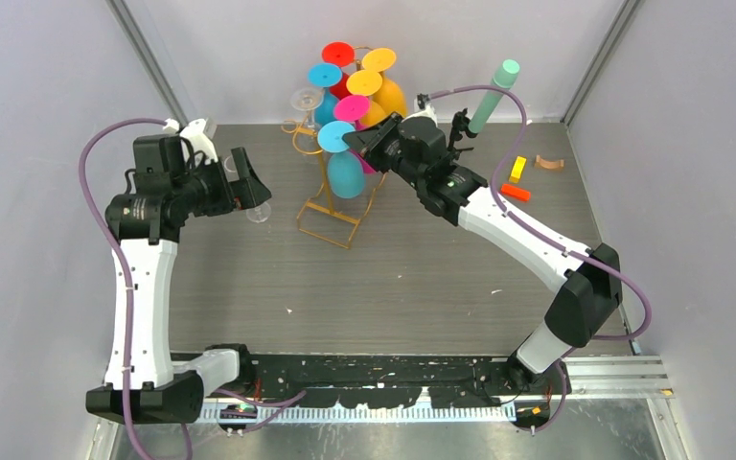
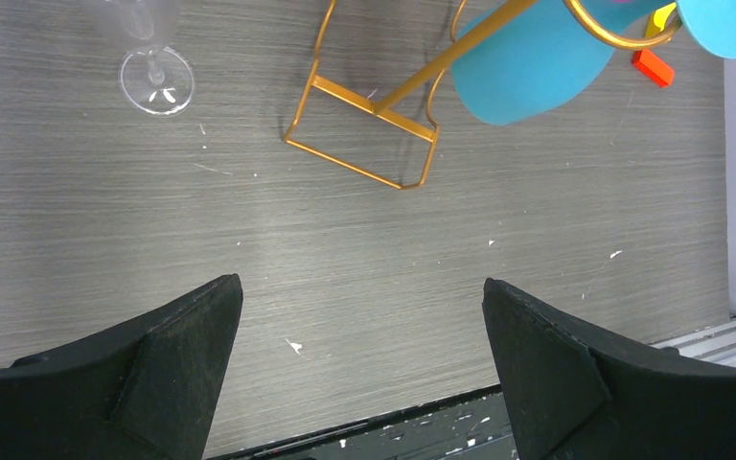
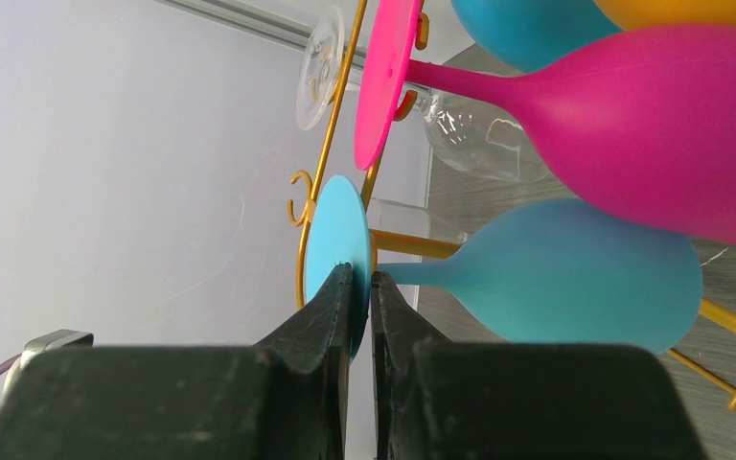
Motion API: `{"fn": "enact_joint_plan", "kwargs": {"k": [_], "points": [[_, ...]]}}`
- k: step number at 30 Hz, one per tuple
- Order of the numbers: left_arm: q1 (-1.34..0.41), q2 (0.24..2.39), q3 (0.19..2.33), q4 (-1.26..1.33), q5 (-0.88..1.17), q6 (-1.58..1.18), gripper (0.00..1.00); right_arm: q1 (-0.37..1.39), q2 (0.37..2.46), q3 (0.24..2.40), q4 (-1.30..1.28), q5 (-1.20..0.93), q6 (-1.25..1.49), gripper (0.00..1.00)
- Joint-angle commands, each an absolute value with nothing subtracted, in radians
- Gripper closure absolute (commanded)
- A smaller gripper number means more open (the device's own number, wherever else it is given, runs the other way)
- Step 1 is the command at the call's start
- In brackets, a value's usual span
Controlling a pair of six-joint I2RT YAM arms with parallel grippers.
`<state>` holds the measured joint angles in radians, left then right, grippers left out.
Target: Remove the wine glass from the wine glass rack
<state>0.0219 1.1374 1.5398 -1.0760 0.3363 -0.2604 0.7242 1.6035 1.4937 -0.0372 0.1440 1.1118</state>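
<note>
The right pincer (image 3: 362,278) has narrowed to a thin slit around the round foot of the blue wine glass (image 3: 575,273), and the edge of that flat disc sits pinched between the two black fingers (image 3: 337,307). The glass hangs upside down on the wine glass rack (image 2: 374,107), foot up near a gold arm and bowl down beside the slanted pole. In the right wrist view the stem runs from the foot to the bowl, which lies off to one side of the pincer and just under a magenta glass (image 3: 652,134) on the same stand. A clear glass (image 3: 321,67) hangs higher up, behind the magenta foot.

From above, the right pincer (image 1: 356,142) reaches in from the right side of the rack and meets the lowest blue foot, with the blue bowl (image 1: 345,177) below it and the cluster of red, yellow, orange and magenta feet behind.

The left pincer (image 2: 361,287) stands wide apart and holds nothing; it hovers over the grey bench (image 2: 393,249), well apart from the rack's rectangular wire base. Another clear glass (image 2: 156,81) stands upright on the bench to the left of that base
</note>
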Motion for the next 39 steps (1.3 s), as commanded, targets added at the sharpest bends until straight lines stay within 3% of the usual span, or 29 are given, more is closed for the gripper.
{"fn": "enact_joint_plan", "kwargs": {"k": [1,27,33,39], "points": [[0.025,1.111,1.543,-1.031,0.357,-0.268,0.0,0.724,1.571,1.515,-0.032,0.179,1.075,0.99],[0.025,1.097,1.513,-1.002,0.366,-0.29,0.0,0.724,1.489,1.484,0.06,0.221,1.157,1.0],[0.025,1.096,1.511,-1.002,0.362,-0.285,0.0,0.724,1.511,1.533,-0.029,0.225,1.114,0.82],[0.025,1.097,1.506,-1.002,0.357,-0.281,0.0,0.724,1.524,1.545,-0.073,0.228,1.086,0.7]]}}
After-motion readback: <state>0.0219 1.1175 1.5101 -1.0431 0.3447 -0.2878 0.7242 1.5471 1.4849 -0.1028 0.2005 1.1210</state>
